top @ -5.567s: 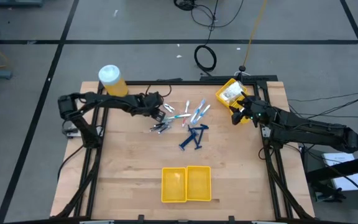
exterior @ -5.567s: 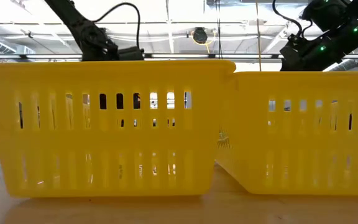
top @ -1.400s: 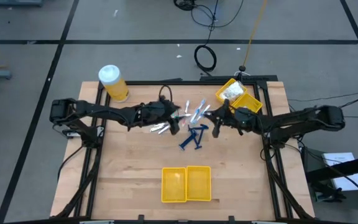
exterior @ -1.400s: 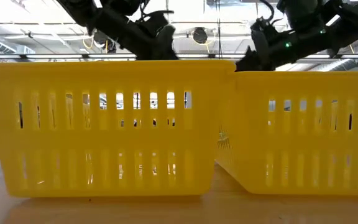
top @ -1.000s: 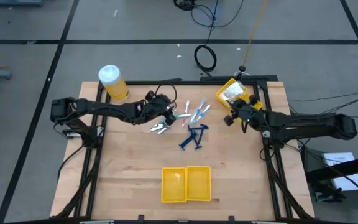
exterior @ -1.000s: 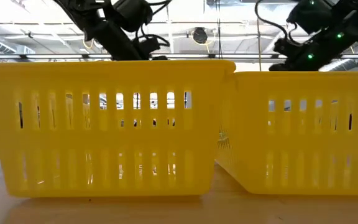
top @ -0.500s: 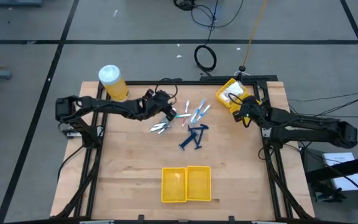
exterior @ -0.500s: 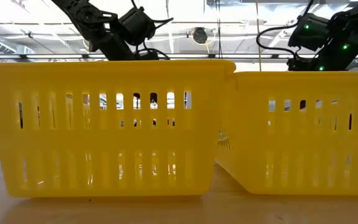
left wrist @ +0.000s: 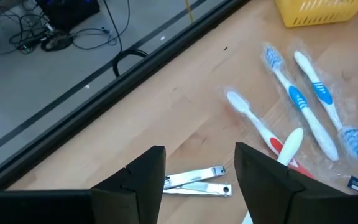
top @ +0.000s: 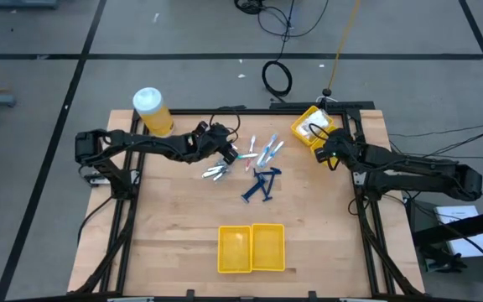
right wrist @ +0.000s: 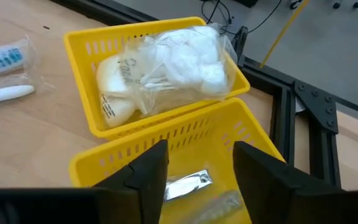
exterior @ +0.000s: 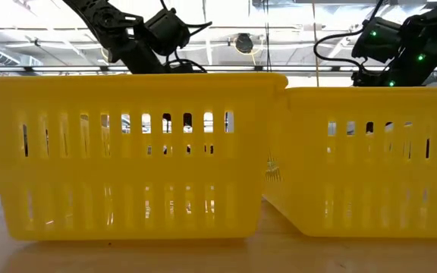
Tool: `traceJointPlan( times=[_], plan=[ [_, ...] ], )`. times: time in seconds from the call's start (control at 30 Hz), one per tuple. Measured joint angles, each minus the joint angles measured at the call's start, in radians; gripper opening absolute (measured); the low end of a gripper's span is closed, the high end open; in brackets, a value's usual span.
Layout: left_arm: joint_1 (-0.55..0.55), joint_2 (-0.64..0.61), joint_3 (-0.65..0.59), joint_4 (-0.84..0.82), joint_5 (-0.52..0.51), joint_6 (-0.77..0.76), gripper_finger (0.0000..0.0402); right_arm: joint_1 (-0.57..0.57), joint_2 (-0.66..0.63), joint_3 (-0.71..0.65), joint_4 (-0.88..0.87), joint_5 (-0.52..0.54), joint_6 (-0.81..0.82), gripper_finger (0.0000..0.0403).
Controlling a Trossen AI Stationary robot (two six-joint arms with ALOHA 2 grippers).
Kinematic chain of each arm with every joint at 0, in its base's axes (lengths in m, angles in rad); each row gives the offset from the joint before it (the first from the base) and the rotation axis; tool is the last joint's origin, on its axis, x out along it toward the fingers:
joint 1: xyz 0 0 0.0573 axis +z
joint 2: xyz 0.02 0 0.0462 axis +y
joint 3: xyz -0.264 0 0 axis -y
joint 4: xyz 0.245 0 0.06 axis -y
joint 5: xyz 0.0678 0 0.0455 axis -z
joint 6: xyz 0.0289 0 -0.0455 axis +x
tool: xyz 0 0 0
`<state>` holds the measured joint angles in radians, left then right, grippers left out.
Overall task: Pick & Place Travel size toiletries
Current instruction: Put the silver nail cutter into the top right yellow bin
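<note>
The toiletries lie at the table's far middle: wrapped toothbrushes (top: 262,151) (left wrist: 303,106), silvery nail clippers (top: 216,173) (left wrist: 197,182) and dark blue razors (top: 261,184). My left gripper (top: 228,152) (left wrist: 199,155) hangs open above the nail clippers, clear of them. My right gripper (top: 322,153) (right wrist: 197,155) stands open over the near compartment of the yellow bin (top: 305,132) at the far right. In that compartment lies a silvery clipper (right wrist: 188,185). A clear packet of white bits (right wrist: 179,56) fills the far compartment.
A big yellow jar with a white lid (top: 152,111) stands at the far left corner. A second two-compartment yellow bin (top: 251,248) sits by the near edge and fills the low view (exterior: 127,152). Bare wood lies between it and the toiletries.
My right gripper has gone from the table's middle toward the far right bin and tipped down over its near compartment. My left arm has risen well up from the nail clippers.
</note>
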<state>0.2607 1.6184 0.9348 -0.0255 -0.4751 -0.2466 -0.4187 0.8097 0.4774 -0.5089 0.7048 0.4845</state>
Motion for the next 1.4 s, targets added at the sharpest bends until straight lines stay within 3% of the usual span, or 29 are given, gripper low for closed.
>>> traceJointPlan(
  times=[0.27, 0.53, 0.63, 0.7, 0.9, 1.03, 1.2, 1.4],
  plan=[
    [0.000, 0.000, 0.000, -0.002, 0.003, 0.063, 0.0186, 0.001, 0.000, 0.000, 0.058, -0.002, -0.053, 0.0196],
    [0.014, 0.000, 0.000, -0.070, 0.013, 0.690, 0.0186, 0.002, 0.000, 0.000, 0.079, -0.084, -0.060, 0.0190],
    [0.023, 0.000, 0.000, -0.043, 0.056, 0.754, 0.0186, 0.002, 0.000, 0.000, 0.082, -0.085, -0.062, 0.0190],
    [0.046, -0.001, 0.000, -0.007, 0.124, 0.695, 0.0186, 0.002, 0.000, 0.000, 0.087, -0.085, -0.062, 0.0192],
    [0.200, -0.001, 0.000, -0.009, 0.359, 0.257, 0.0186, 0.002, 0.000, 0.000, 0.102, -0.085, -0.063, 0.0188],
    [0.264, -0.001, 0.000, -0.009, 0.370, 0.078, 0.0186, 0.002, 0.000, 0.000, 0.118, -0.086, -0.062, 0.0189],
    [0.266, 0.041, 0.000, 0.009, 0.375, 0.042, 0.0186, 0.002, 0.000, 0.000, 0.159, -0.108, -0.065, 0.0191],
    [0.225, 0.209, 0.092, -0.089, 0.360, -0.010, 0.0186, 0.002, 0.000, 0.000, 0.210, -0.134, -0.089, 0.0186]
  ],
)
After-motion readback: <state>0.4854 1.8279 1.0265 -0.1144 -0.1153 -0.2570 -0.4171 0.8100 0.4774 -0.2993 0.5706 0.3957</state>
